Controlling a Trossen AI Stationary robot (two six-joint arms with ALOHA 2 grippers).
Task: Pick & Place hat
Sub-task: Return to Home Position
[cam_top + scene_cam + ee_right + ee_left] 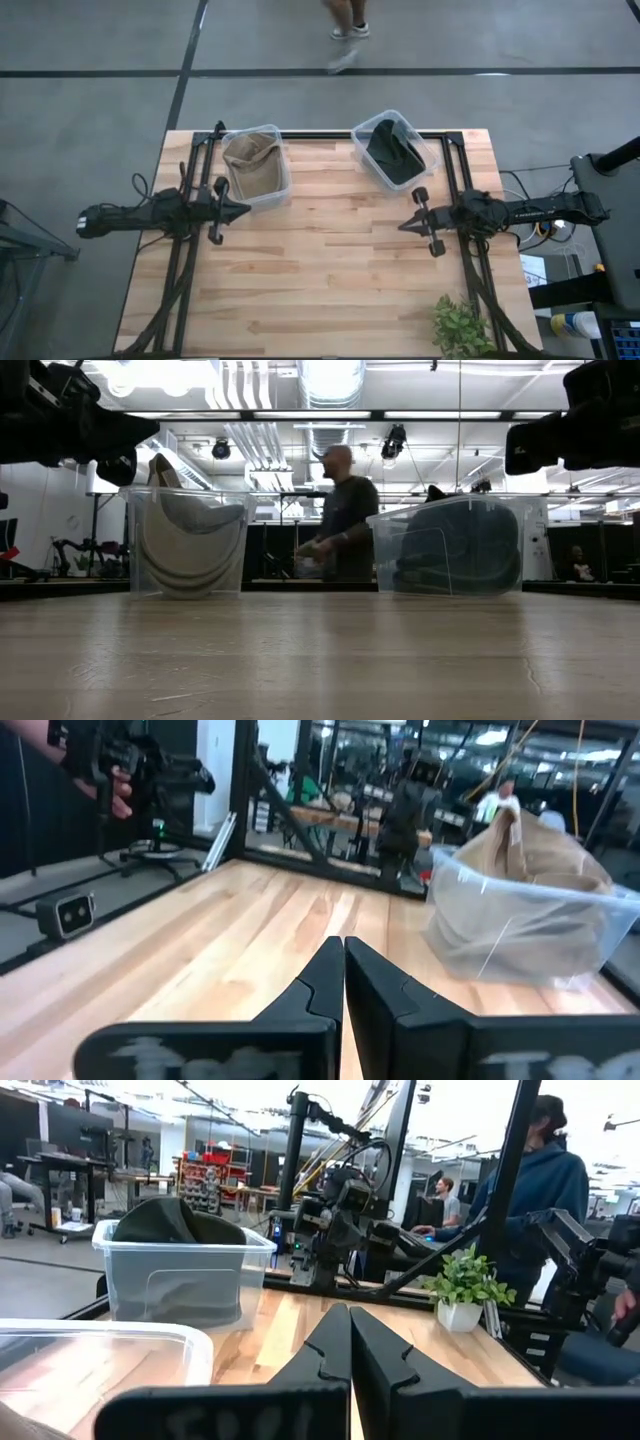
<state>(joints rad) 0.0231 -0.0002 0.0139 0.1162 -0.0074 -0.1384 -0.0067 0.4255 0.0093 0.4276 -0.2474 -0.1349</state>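
A tan hat [252, 165] sits in a clear bin [279, 190] at the table's far left; it also shows in the low view [185, 545] and the right wrist view [530, 850]. A dark hat [394, 155] lies in a second clear bin [425, 145] at the far right, seen too in the left wrist view [175, 1225]. My left gripper [242, 210] hovers shut just near of the tan hat's bin. My right gripper [404, 226] hovers shut near of the dark hat's bin. Both point toward the table's middle.
A small potted plant [462, 328] stands at the table's near right corner. Bare wood lies between the two grippers and toward the near edge. A person [345, 525] stands beyond the far edge.
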